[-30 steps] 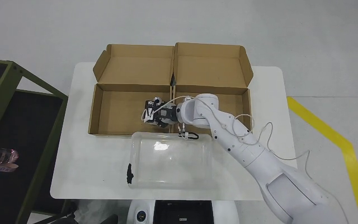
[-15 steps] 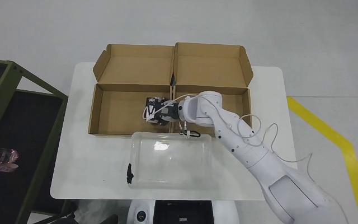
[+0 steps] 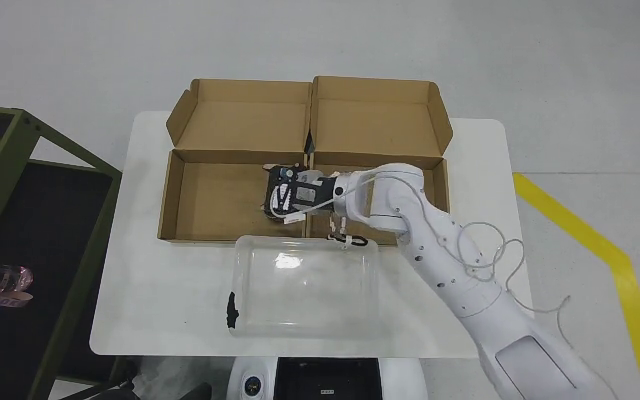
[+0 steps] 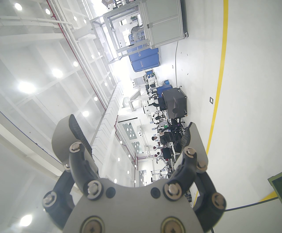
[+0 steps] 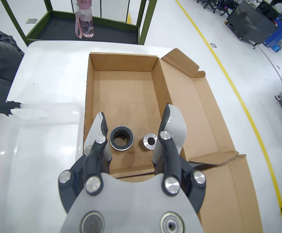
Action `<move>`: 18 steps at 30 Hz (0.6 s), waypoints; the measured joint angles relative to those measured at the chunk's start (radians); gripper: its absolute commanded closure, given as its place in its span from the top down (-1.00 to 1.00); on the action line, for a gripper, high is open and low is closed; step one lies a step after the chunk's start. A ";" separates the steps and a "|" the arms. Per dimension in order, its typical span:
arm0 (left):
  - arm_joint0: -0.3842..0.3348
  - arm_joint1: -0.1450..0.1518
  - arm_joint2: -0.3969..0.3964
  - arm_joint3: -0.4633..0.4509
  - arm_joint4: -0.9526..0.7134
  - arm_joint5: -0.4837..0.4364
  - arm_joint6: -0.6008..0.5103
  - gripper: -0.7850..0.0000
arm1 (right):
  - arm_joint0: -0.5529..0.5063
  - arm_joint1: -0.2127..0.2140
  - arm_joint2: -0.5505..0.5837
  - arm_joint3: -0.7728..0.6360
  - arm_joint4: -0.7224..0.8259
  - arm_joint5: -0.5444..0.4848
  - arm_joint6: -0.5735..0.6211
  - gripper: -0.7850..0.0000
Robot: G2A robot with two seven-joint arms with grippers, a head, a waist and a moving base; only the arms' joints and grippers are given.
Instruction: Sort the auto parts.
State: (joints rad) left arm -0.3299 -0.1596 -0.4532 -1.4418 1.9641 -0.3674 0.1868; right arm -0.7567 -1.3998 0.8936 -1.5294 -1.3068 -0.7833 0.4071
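Two metal parts stand inside the left cardboard box (image 5: 123, 62) near its end wall: a dark-lined bearing ring (image 5: 121, 138) and a small steel cylinder with a bore (image 5: 149, 142). My right gripper (image 5: 135, 114) is open well above them, holding nothing. From above, this right gripper (image 3: 282, 194) is over the right end of the left box (image 3: 215, 200) and hides the parts. My left gripper (image 4: 132, 130) is open and empty, pointing up into the room.
A second open cardboard box (image 3: 430, 190) adjoins on the right. A clear plastic bin (image 3: 300, 285) sits in front of both boxes, close to the arm. A green frame cart (image 3: 60, 200) with a pink bottle (image 5: 84, 21) stands beside the table.
The right gripper has shifted slightly right and toward the far side over the left box, and the arm's elbow has swung right. The boxes and bin have not moved.
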 measured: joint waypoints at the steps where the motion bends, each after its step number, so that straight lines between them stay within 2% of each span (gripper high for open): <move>1: 0.000 0.000 0.000 0.000 0.000 0.000 0.000 1.00 | -0.015 0.006 0.016 -0.025 -0.002 -0.002 0.002 0.20; 5: 0.000 0.000 0.000 0.000 0.000 0.000 0.000 1.00 | -0.090 0.032 0.093 -0.138 -0.003 -0.043 0.009 0.30; 10: 0.000 0.000 0.000 0.000 0.000 0.000 0.000 1.00 | -0.174 0.059 0.179 -0.249 -0.009 -0.082 0.019 0.33; 18: 0.000 0.000 0.000 0.000 0.000 0.000 0.000 1.00 | -0.349 0.102 0.350 -0.386 0.000 -0.130 -0.041 0.37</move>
State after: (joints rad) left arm -0.3299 -0.1596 -0.4532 -1.4418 1.9641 -0.3674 0.1868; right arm -1.1058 -1.2977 1.2438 -1.9151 -1.3073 -0.9131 0.3664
